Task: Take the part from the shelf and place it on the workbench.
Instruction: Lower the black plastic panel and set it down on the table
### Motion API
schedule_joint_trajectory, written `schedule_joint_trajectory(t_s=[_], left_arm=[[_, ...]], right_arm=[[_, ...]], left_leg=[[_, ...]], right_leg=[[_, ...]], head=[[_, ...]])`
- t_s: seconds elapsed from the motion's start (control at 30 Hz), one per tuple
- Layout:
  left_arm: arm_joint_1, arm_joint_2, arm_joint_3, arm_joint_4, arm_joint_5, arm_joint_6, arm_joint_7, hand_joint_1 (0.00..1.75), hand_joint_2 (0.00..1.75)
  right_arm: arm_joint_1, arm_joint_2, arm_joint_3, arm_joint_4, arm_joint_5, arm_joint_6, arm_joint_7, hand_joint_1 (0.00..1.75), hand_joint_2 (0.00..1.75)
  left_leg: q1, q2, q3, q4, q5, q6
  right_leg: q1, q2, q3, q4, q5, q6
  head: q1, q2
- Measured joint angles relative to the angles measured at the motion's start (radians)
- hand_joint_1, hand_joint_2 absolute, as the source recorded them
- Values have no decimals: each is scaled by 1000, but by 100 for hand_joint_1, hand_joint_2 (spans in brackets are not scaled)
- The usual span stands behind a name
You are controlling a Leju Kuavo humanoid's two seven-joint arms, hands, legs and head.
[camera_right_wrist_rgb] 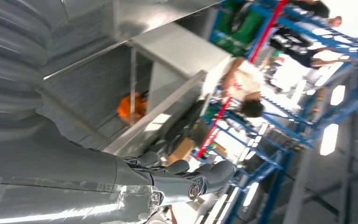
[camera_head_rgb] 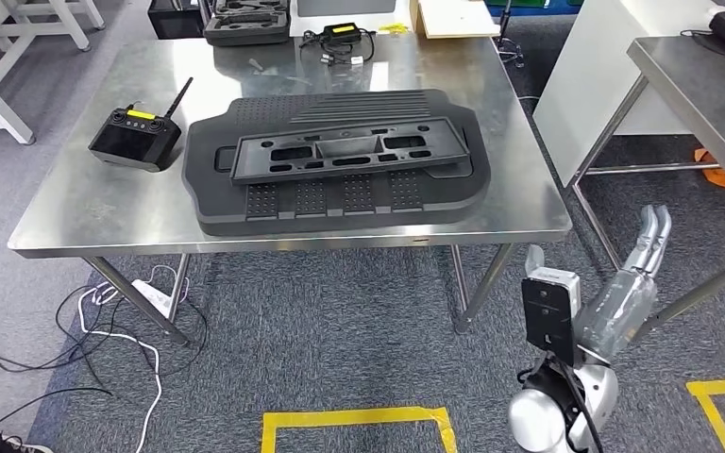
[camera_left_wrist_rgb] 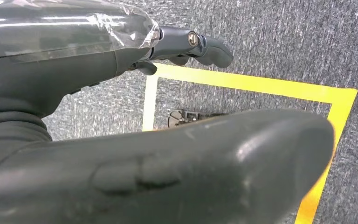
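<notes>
A large black moulded part (camera_head_rgb: 340, 203) lies flat on the steel workbench (camera_head_rgb: 85, 203). A smaller black frame-shaped part (camera_head_rgb: 345, 151) rests on top of it. My right hand (camera_head_rgb: 623, 293) is tilted upward, beyond the bench's near right corner, fingers stretched out and nothing in it. The right wrist view shows the same hand (camera_right_wrist_rgb: 74, 172) bare, with its fingers (camera_right_wrist_rgb: 200, 177) extended. My left hand (camera_left_wrist_rgb: 74, 65) hangs over the grey carpet, thumb and fingers (camera_left_wrist_rgb: 200, 44) apart, holding nothing.
A black remote controller (camera_head_rgb: 135, 139) sits on the bench's left side. At the back lie a black case (camera_head_rgb: 245, 21), a cabled device (camera_head_rgb: 345, 40) and a pale board (camera_head_rgb: 453, 17). A second steel table (camera_head_rgb: 699, 85) stands to the right. Yellow floor tape (camera_head_rgb: 359, 420) and cables (camera_head_rgb: 104, 330) lie below. A person (camera_right_wrist_rgb: 242, 84) stands by blue racks.
</notes>
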Motion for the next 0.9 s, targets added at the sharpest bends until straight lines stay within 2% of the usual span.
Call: schedule_joint_trajectory(t_s=[0.03,0.1,0.13,0.17,0.2,0.23,0.3,0.33,0.37,0.43,0.47,0.5,0.53,0.6,0.63,0.67,0.7,0.73,0.8,0.83,0.87,0.9], left_arm=[[0,0,-2,0,2,0,0,0,0],[1,0,-5,0,4,0,0,0,0],[1,0,-6,0,5,0,0,0,0],[2,0,-6,0,6,0,0,0,0],[2,0,-7,0,6,0,0,0,0],[2,1,-8,0,7,0,0,0,0],[0,1,-9,0,7,0,0,0,0],[-1,1,-10,1,7,-1,0,0,0],[-1,1,-10,1,7,-1,0,0,0],[0,1,-11,1,9,-1,0,0,0],[0,1,-11,1,11,-2,0,0,0],[-1,1,-11,1,12,-3,0,0,0],[-3,1,-12,1,14,-3,1,0,0],[-4,0,-12,1,17,-5,2,0,0],[-4,0,-12,1,19,-6,4,0,0],[-3,0,-12,1,21,-7,4,0,0],[-2,0,-12,1,24,-7,5,0,0],[-1,0,-12,1,26,-6,5,0,0],[0,0,-12,1,29,-4,6,0,0],[0,0,-12,1,30,-4,7,0,0],[0,0,-12,1,32,-3,8,0,0],[0,0,-12,1,34,-2,9,0,0]], right_arm=[[1,-6,-1,5,11,0,22,0,175],[7,-26,-2,19,44,0,90,0,175],[11,-41,-1,30,65,0,139,0,175],[16,-59,0,42,85,0,188,0,175],[20,-76,1,53,100,0,230,0,175],[23,-90,3,62,107,0,255,0,175],[27,-117,8,83,111,0,294,0,175],[28,-131,11,96,108,0,313,0,175],[30,-143,14,109,101,0,331,0,175],[35,-166,22,142,75,0,373,0,175],[39,-178,28,163,55,0,398,0,175],[43,-190,35,188,35,0,420,0,175],[46,-202,41,216,14,1,435,0,175],[50,-218,54,280,-32,1,442,0,175],[51,-223,60,317,-59,1,441,0,175],[52,-226,67,357,-89,1,441,0,175],[52,-229,76,398,-119,1,443,0,175],[50,-233,87,440,-149,1,447,0,175],[40,-240,112,525,-208,1,448,0,175],[33,-243,125,568,-238,1,445,0,175],[27,-245,136,608,-268,1,440,0,175],[23,-246,147,649,-302,1,435,0,175]], left_leg=[[1,-1,-16,41,-34,-5],[1,-1,-58,165,-115,-12],[2,-1,-72,219,-142,-14],[2,-1,-72,244,-151,-15],[2,-1,-51,230,-141,-15],[2,-1,-12,176,-118,-13],[2,-1,73,33,-78,-5],[0,-2,96,-14,-67,1],[-1,-3,103,-35,-65,7],[-4,-3,97,-38,-54,21],[-3,-2,94,-42,-47,30],[-2,-1,90,-46,-38,38],[0,0,82,-50,-29,46],[-2,1,63,-50,-14,53],[-3,1,52,-49,-7,54],[-4,1,43,-48,-1,54],[-5,1,34,-46,4,52],[-5,1,27,-44,9,50],[-6,1,16,-40,17,42],[-7,1,13,-38,21,37],[-8,1,11,-37,25,31],[-8,1,9,-37,30,25]], right_leg=[[-2,-2,-7,-2,8,-7],[-1,-6,-25,1,18,-14],[-1,-7,-35,5,23,-14],[-1,-8,-44,9,27,-14],[-1,-9,-53,13,30,-12],[-1,-9,-61,18,33,-10],[-1,-8,-72,29,37,-3],[1,-9,-77,34,40,3],[2,-9,-80,36,43,9],[2,-9,-81,33,52,22],[0,-8,-83,36,48,28],[-2,-7,-89,49,32,34],[-3,-6,-102,82,2,39],[-6,-4,-143,197,-80,48],[-7,-3,-159,253,-111,51],[-7,-3,-161,284,-123,53],[-7,-3,-144,277,-117,53],[-7,-3,-107,228,-94,51],[-5,-2,-14,81,-47,43],[-3,-2,16,26,-33,37],[0,-1,28,-1,-28,32],[4,0,27,-7,-26,26]], head=[[-2,0],[-8,0],[-9,0],[-10,0],[-10,0],[-10,0],[-11,0],[-10,0],[-10,0],[-8,0],[-8,0],[-5,0],[-1,0],[7,0],[8,0],[9,0],[9,0],[9,0],[10,0],[10,0],[10,0],[10,0]])
